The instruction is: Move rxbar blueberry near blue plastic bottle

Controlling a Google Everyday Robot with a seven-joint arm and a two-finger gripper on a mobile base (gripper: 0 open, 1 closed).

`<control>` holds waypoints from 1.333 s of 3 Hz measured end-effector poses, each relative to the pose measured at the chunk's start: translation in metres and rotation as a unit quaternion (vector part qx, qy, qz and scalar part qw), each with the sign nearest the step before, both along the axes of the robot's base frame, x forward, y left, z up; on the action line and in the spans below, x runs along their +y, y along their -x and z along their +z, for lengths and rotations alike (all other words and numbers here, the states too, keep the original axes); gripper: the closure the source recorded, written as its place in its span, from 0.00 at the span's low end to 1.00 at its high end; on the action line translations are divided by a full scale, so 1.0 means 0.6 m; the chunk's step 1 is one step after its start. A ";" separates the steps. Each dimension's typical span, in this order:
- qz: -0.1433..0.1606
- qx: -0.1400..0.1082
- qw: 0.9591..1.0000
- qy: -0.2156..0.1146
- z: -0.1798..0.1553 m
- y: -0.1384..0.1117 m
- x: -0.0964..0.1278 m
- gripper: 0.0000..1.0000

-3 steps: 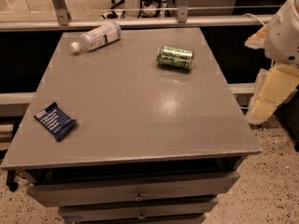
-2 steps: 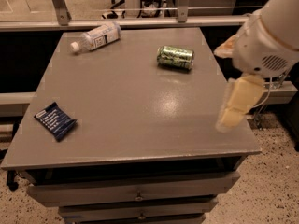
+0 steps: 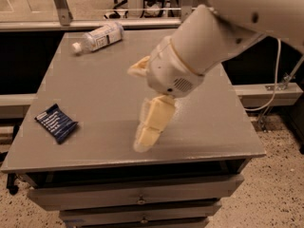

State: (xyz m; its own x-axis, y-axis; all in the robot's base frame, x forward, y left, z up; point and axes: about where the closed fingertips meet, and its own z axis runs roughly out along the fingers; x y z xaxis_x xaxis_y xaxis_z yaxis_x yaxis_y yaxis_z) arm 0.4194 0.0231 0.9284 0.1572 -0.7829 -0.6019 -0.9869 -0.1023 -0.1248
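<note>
The rxbar blueberry (image 3: 56,122), a dark navy wrapper with white lettering, lies flat near the table's front left corner. The blue plastic bottle (image 3: 98,36), clear with a white cap and pale label, lies on its side at the back left of the table. My gripper (image 3: 136,107) hangs over the front middle of the table, well right of the bar and in front of the bottle. Its two cream fingers (image 3: 151,122) stand apart, open and empty.
The grey table (image 3: 95,84) has drawers below its front edge. My white arm (image 3: 204,42) reaches in from the upper right and hides the back right of the table. A railing runs behind the table, and speckled floor lies to the right.
My arm has swung in from the right edge to over the table's middle, toward the left. It now covers the green can. The bar and bottle have not moved.
</note>
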 end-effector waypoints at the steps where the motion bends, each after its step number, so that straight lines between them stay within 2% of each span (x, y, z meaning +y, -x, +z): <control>1: 0.010 0.006 1.000 -0.019 0.010 0.010 0.022 0.00; 2: 0.010 0.004 1.000 -0.017 0.010 0.010 0.021 0.00; 3: 0.020 -0.003 0.999 -0.039 -0.005 0.000 0.035 0.00; 4: 0.048 0.004 0.996 -0.081 -0.052 -0.019 0.090 0.00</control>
